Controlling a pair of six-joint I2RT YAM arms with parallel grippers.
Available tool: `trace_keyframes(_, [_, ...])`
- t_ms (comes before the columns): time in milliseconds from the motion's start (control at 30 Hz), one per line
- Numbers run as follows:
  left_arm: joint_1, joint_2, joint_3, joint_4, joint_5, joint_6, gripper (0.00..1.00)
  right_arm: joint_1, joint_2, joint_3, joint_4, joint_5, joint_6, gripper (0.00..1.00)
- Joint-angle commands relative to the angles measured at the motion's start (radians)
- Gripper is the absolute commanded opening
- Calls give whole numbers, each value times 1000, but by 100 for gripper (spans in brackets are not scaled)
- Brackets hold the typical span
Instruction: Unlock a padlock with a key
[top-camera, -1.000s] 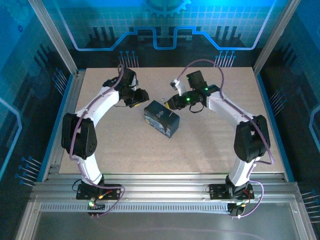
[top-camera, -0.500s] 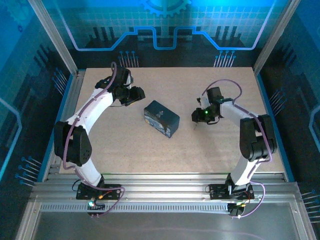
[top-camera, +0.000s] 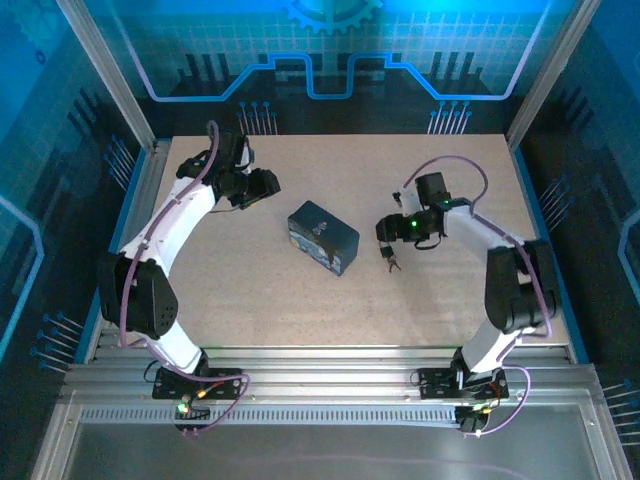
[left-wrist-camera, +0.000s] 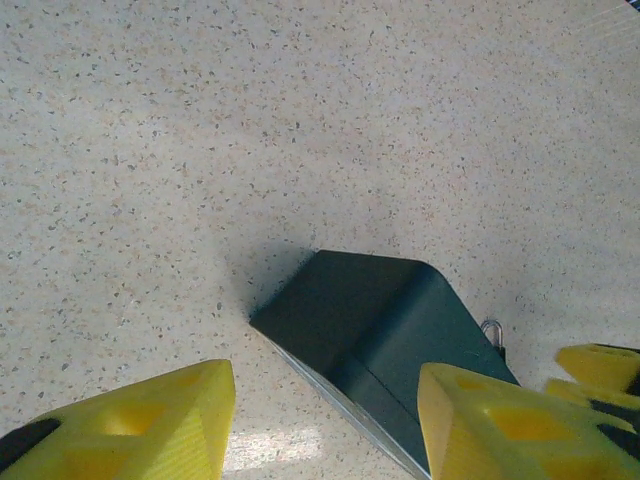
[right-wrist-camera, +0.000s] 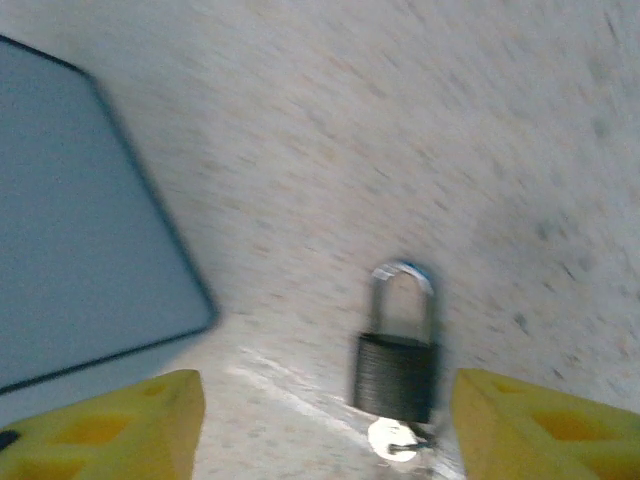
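**Padlock flat on the counter under the spread right tool**

The padlock (right-wrist-camera: 397, 368) lies flat on the speckled counter (top-camera: 250, 290), a little right of its middle, between the dark box (top-camera: 323, 237) and the right edge. It sits near the box but not touching it. In the right wrist view its shackle looks closed and points away from the camera. A small silvery piece at its base looks like the head of the key (right-wrist-camera: 391, 438), though the blur hides detail.

The right tool (right-wrist-camera: 325, 430) hangs just above the lock with its yellow fingers (right-wrist-camera: 545, 425) set wide, one on each side. They grip nothing.

The left tool (left-wrist-camera: 325, 430) is over the far-left part of the counter, toward the far edge and well apart from the lock. Its jaws stand moderately apart and are empty. Its camera looks past them at the box (left-wrist-camera: 380, 340). The padlock's loop (left-wrist-camera: 492, 331) peeks out beside the box's far corner.
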Motion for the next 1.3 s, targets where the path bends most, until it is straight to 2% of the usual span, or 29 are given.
trace_keyframes(0, [10, -25, -10, -17, -1, 9, 52, 78, -101, 9, 61, -125, -83, 72])
trace_keyframes(100, [10, -23, -19, -10, 7, 2, 52, 162, -145, 8, 95, -130, -145, 75])
trace_keyframes(133, [10, -23, -20, -9, 10, 0, 52, 183, -149, 9, 101, -124, -163, 81])
trace_keyframes(167, [10, -23, -22, -8, 13, -1, 52, 206, -148, 13, 105, -117, -178, 97])
trace_keyframes(233, [9, -25, -23, -5, 17, -3, 52, 238, -131, 28, 100, -89, -211, 100])
trace_keyframes(400, [9, -26, -23, -5, 21, 1, 52, 287, -52, 95, 54, 1, -268, 100])
trace_keyframes(767, [10, -28, -29, -4, 19, 4, 52, 363, 50, 142, 34, 88, -329, 100])
trace_keyframes(833, [10, -29, -32, -2, 19, 5, 52, 367, 73, 151, 20, 111, -326, 91])
trace_keyframes(967, [10, -33, -36, -4, 13, 13, 52, 364, 93, 151, 21, 47, -313, 75])
trace_keyframes(1100, [10, -41, -44, -4, 11, 16, 52, 360, 95, 139, 45, 31, -275, 73])
trace_keyframes(1200, [10, -46, -49, -4, 16, 16, 52, 305, 90, 105, 136, -95, -138, 74])
trace_keyframes(1267, [10, -48, -51, -3, 23, 17, 52, 241, 99, 42, 290, -245, 58, 74])
